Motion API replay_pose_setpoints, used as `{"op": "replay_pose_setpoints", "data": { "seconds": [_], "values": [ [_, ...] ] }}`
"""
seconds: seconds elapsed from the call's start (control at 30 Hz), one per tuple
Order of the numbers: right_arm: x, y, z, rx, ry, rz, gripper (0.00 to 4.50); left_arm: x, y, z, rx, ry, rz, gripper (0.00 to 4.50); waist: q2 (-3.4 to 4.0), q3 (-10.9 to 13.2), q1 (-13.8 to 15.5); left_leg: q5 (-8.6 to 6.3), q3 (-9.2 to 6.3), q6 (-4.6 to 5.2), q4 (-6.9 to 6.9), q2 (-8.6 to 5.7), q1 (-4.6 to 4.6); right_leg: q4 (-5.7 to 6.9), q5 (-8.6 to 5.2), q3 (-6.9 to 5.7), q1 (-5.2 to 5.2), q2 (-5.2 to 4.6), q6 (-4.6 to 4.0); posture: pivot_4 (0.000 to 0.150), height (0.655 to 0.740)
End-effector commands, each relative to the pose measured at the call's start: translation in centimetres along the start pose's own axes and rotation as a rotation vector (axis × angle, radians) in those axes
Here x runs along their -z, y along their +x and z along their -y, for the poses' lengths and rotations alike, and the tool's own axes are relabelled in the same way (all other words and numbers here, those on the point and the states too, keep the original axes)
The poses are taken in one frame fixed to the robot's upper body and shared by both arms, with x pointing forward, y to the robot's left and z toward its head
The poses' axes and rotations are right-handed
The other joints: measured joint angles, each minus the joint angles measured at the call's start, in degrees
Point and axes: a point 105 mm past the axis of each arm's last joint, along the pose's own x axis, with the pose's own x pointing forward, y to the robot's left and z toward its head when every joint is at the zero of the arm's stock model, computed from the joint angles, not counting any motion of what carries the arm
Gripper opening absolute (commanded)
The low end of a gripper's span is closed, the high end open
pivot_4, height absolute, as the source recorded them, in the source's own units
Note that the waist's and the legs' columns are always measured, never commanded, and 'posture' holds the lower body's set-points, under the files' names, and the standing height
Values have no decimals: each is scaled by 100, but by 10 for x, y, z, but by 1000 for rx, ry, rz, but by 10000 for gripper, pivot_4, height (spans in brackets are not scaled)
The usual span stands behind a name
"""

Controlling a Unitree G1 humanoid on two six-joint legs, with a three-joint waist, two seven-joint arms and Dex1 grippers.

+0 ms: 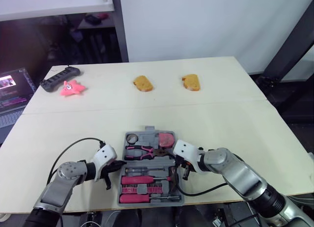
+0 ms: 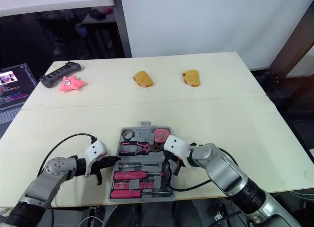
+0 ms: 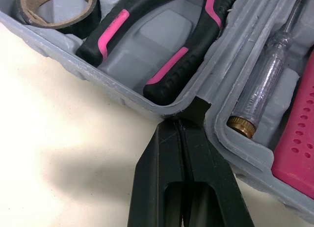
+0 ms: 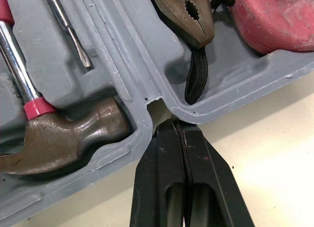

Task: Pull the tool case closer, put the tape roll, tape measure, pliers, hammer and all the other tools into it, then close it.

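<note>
The grey tool case [image 1: 147, 130] lies open and flat near the table's front edge. Its far half holds the tape roll [image 1: 131, 138], the pink-handled pliers [image 1: 142, 151] and the pink tape measure [image 1: 167, 138]. In the near half lie the hammer [image 4: 64, 138], a screwdriver [image 4: 68, 31], a tester screwdriver [image 3: 265, 85] and a pink bit holder [image 3: 299, 129]. My left gripper [image 1: 120, 164] is shut, its tips pressed into the hinge notch on the case's left side. On the right side my right gripper [image 1: 177, 164] is shut too, with its tips at the hinge notch there.
Two pieces of toast [image 1: 143, 83] [image 1: 191, 82] lie at the back of the table. A pink toy [image 1: 72, 88] and a black controller [image 1: 60, 79] sit at the back left. A laptop [image 1: 12, 94] stands off the table's left side.
</note>
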Motion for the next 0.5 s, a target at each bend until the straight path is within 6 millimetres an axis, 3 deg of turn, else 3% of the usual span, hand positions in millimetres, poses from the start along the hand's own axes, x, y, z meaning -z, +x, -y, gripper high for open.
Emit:
{"op": "replay_pose_setpoints", "data": {
  "seconds": [0.03,0.4,0.5],
  "values": [
    [-9,-7,8,23,-25,55,236,14,-6,4,13,-37,-55,0,-4,3,-17,0,0,0,-1,1,-2,0,0,0,-3,1,0,1500,7400],
    [-13,-10,18,49,-34,78,236,25,-18,0,-34,-68,-85,0,-7,4,-32,0,2,0,-5,5,-9,0,0,2,-14,4,-1,1500,7400],
    [-10,-18,24,67,-26,80,236,22,-42,-18,-117,-66,-90,0,-11,7,-40,0,2,0,-6,7,-10,0,0,1,-17,6,-2,1500,7400]
  ]
}}
